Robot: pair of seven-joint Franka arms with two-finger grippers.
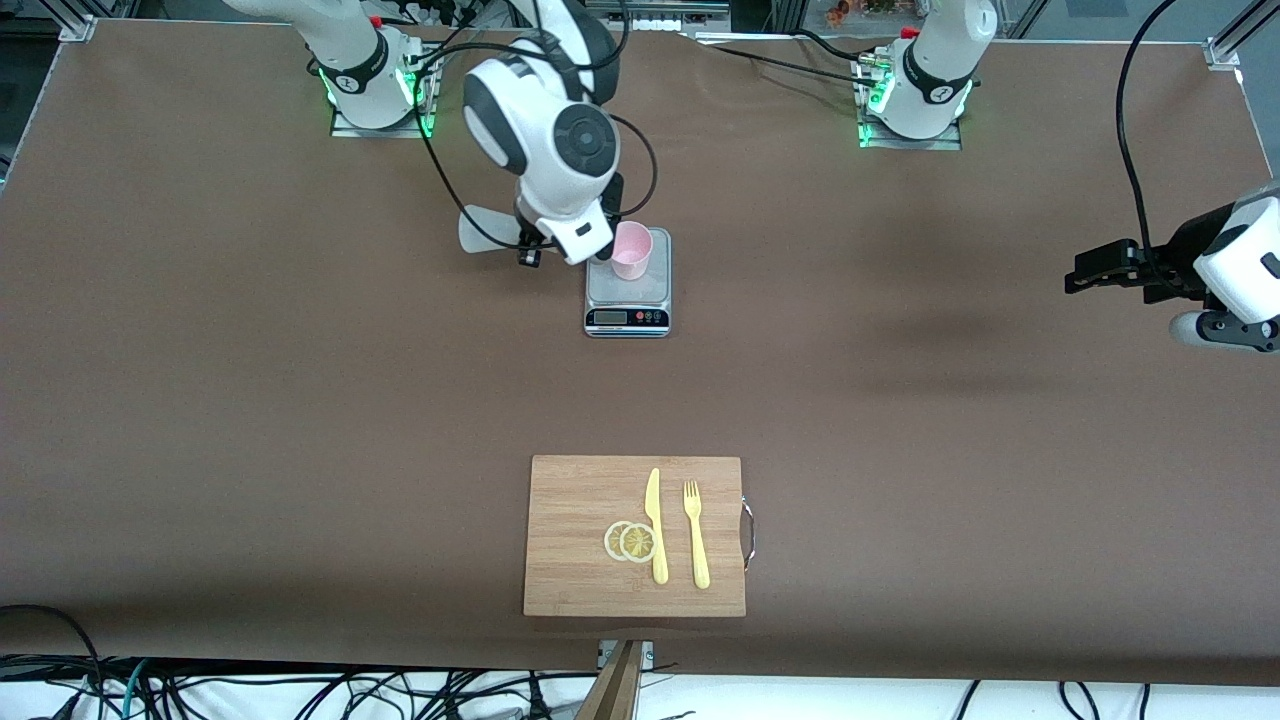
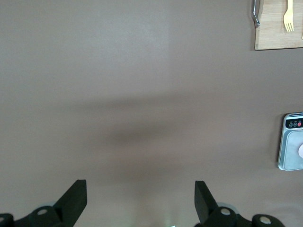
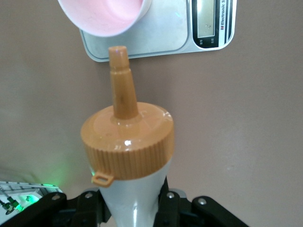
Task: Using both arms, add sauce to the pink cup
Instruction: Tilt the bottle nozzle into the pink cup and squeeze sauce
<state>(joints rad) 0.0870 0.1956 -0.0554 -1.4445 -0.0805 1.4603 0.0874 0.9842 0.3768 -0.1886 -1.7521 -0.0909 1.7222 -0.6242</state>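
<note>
The pink cup stands on the plate of a small silver scale in the middle of the table. My right gripper is shut on the sauce bottle, gripping its whitish body. The orange nozzle points at the cup, its tip just short of the rim. In the front view the right arm's hand hangs beside the cup and hides the bottle's nozzle. My left gripper waits open and holds nothing, over bare table at the left arm's end.
A wooden cutting board lies near the front camera's edge with a yellow knife, a yellow fork and two lemon slices on it. Black cables loop around the right arm.
</note>
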